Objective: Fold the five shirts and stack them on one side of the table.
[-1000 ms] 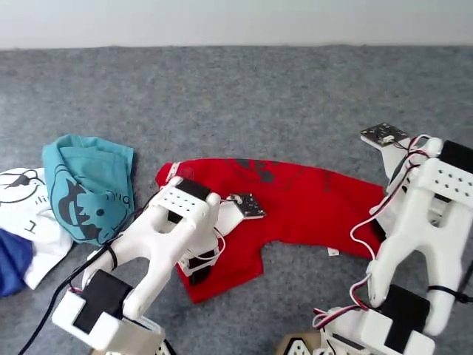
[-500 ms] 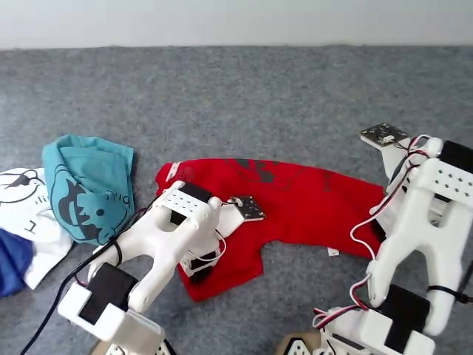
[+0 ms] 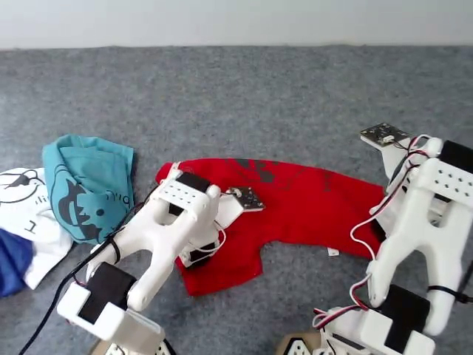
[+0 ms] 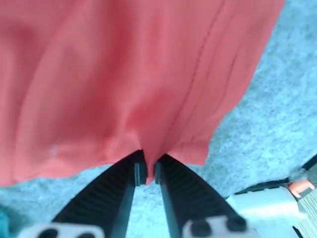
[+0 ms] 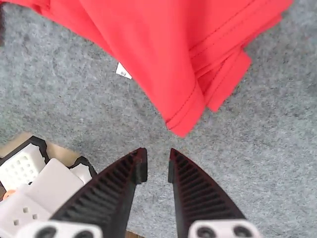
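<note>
The red shirt (image 3: 295,200) lies spread across the middle of the grey table. My left arm (image 3: 174,222) stands over the shirt's near left flap. In the left wrist view, my left gripper (image 4: 146,171) is shut on a pinched fold of the red shirt (image 4: 124,74). My right arm (image 3: 421,214) stands at the shirt's right end. My right gripper (image 5: 155,166) hangs slightly open over bare carpet, just short of the red shirt's hem (image 5: 185,119), and holds nothing.
A crumpled teal shirt (image 3: 89,185) lies at the left, with a white shirt (image 3: 26,214) and a blue one (image 3: 11,262) at the left edge. A white tag (image 5: 123,71) sticks out from the red cloth. The far half of the table (image 3: 244,96) is bare grey carpet.
My left arm has shifted a little farther away with the red cloth, and the shirt's near left flap moved with it. The right arm has kept still.
</note>
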`<state>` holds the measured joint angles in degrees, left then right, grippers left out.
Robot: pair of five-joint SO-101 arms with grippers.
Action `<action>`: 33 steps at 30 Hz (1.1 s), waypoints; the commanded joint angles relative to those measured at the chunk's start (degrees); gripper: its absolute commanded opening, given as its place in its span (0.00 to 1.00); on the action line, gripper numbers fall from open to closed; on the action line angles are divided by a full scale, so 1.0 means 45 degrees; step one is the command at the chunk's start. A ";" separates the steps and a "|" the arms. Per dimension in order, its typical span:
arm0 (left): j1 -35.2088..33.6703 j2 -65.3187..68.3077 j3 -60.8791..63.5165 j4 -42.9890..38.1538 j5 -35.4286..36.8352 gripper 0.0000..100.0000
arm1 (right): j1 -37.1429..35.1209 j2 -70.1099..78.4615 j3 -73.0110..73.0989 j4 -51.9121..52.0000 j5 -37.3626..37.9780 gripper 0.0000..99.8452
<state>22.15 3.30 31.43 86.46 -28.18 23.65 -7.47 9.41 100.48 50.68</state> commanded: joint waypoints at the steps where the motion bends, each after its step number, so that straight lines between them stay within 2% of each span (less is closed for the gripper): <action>1: -0.0117 -0.0195 -0.1241 0.0586 0.0098 0.04 | 0.0088 -0.0596 0.0059 0.0518 -0.0137 0.08; 10: -0.0117 -0.0098 -0.1885 0.1094 0.0059 0.04 | 0.0088 -0.0615 0.0059 0.0518 -0.0137 0.08; 27: -0.0195 -0.0215 -0.2198 0.0918 0.0156 0.01 | 0.0068 -0.0694 0.0059 0.0518 -0.0137 0.08; 33: -0.1895 -0.0215 -0.3878 0.1563 0.1973 0.01 | -0.0654 -0.0694 0.0352 0.0537 -0.0078 0.08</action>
<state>17.85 3.30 19.21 91.74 -22.73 22.95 -7.47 9.49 100.48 50.68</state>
